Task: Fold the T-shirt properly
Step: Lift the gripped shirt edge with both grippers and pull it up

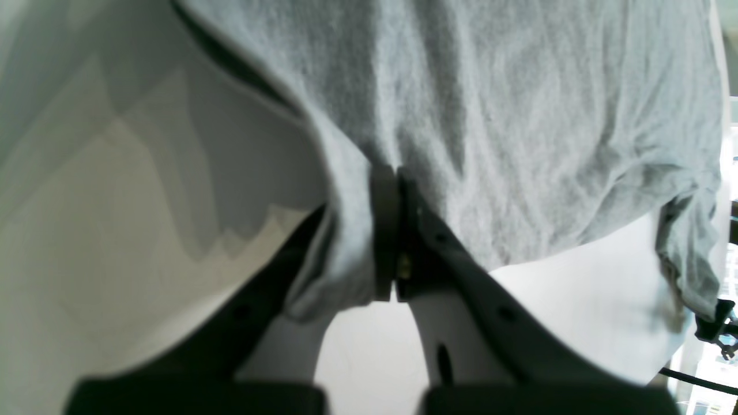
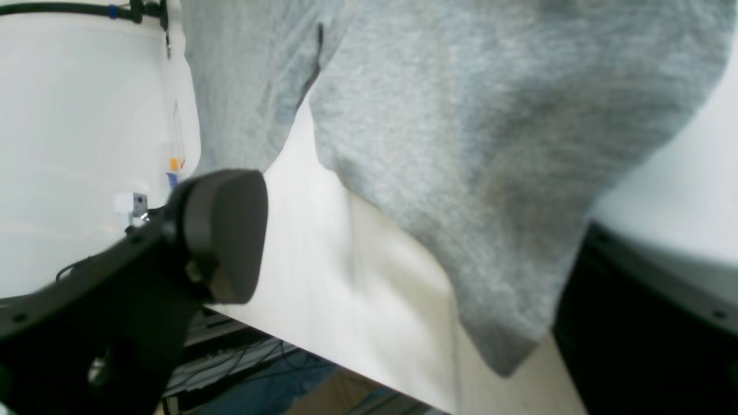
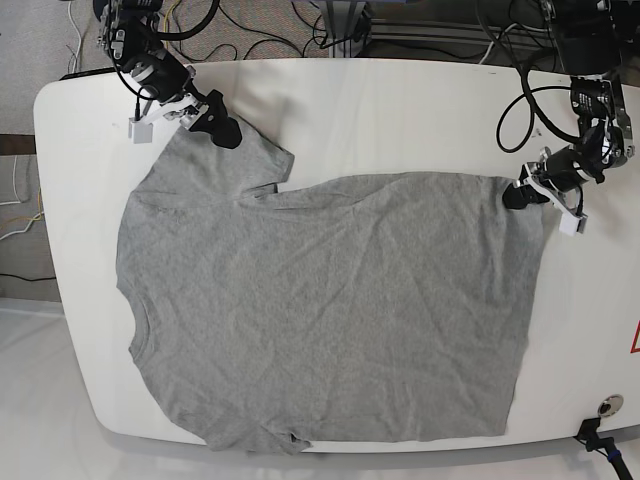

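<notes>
A grey T-shirt (image 3: 320, 300) lies spread flat on the white table (image 3: 400, 110), its neck toward the left edge. At the shirt's far right corner my left gripper (image 3: 517, 194) pinches the hem; in the left wrist view its fingers (image 1: 385, 230) press together on the grey fabric (image 1: 519, 115). My right gripper (image 3: 222, 127) sits at the far left sleeve (image 3: 250, 155). The right wrist view shows that gripper (image 2: 412, 227) open, the sleeve cloth (image 2: 461, 144) lying between its two wide-apart pads (image 2: 225, 236).
Cables (image 3: 260, 30) and equipment run along the table's far edge. A small round fitting (image 3: 606, 406) sits near the front right corner. The shirt's hem reaches close to the front edge of the table.
</notes>
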